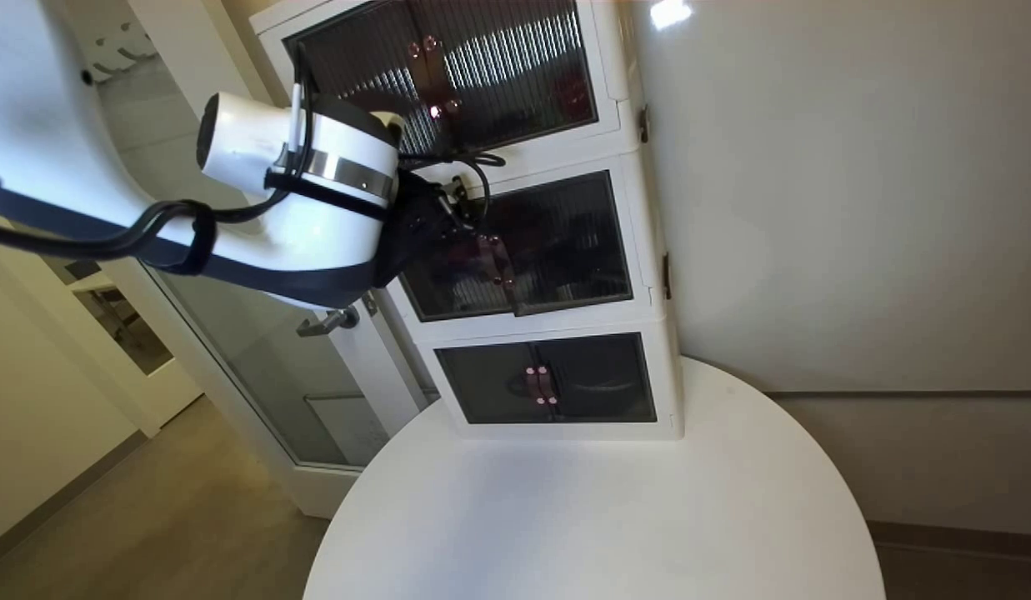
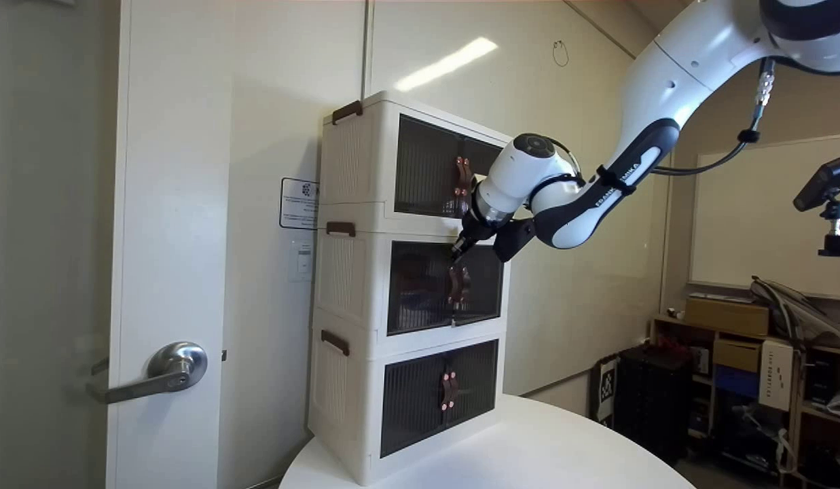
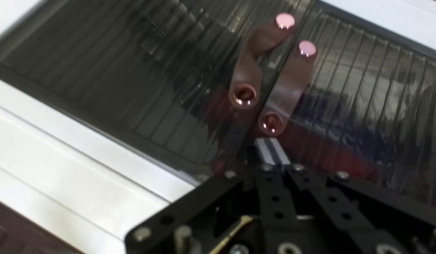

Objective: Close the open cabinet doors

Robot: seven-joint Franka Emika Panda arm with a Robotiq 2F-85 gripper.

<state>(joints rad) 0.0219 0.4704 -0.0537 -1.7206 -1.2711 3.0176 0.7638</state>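
The white cabinet has stacked units with dark ribbed double doors. The middle unit's doors look nearly flush with the frame. Their lower edges show a small step where they meet, so one may stand slightly ajar. Their brown strap handles sit side by side at the centre; in the wrist view they are the two straps with copper studs. My gripper is shut with nothing between its fingers. Its tips are just above the handles, close to the door seam; contact cannot be told.
The top unit's doors and bottom unit's doors look shut. The cabinet stands on a round white table against a wall. A door with a metal handle stands beside it.
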